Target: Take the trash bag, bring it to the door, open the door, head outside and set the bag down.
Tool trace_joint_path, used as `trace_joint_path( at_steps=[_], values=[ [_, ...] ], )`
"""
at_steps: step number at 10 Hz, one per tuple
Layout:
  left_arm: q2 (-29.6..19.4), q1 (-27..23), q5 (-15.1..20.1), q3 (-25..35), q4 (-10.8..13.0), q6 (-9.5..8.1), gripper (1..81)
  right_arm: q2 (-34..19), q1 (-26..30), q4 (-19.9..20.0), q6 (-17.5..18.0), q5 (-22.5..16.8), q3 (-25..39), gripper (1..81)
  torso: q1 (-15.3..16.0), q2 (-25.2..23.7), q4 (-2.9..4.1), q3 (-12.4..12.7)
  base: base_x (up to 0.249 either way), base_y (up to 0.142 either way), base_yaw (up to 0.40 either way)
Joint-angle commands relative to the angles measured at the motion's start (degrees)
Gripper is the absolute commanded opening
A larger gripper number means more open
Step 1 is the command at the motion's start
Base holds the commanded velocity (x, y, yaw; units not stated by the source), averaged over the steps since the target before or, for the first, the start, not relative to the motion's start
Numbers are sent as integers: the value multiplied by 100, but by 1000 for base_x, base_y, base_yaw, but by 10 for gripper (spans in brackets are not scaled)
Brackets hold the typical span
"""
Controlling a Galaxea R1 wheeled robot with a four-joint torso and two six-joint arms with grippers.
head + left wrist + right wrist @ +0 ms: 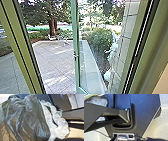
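Head view, and here I am facing the doorway: the glass door [76,32] stands open ahead, its handle [75,55] turned into my outlook, the paved yard [55,61] spreading beyond and to the left. The dark trash bag [28,120] is right up against my left wrist camera, with pale crinkled plastic [62,127] beside it. Is my left tool clamped on it? I can't tell from here, nor can I tell whether my right tool is apart or together. So what might bite? The door, first: if it swings back as I roll through, it could catch an arm or pinch the bag. Then that handle, which could hook loose film and rip it if I pass too close. The left frame post looks a risk too, should I steer wide of the door. And the bag sits so near my dark body [146,109] that a sharp turn could rub it there, tear it or work it loose.
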Motion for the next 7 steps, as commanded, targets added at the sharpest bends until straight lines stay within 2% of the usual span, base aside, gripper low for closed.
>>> trace_joint_path(
  at_steps=[1,7],
  values=[
    [-24,-215,335,18,22,22,10,24,214,-18,-27,-387,44,811,0,0,0,0,91,0,0],
    [-15,-215,335,18,14,22,10,24,187,-9,-27,-379,18,811,2,0,0,0,91,0,0]
  ],
)
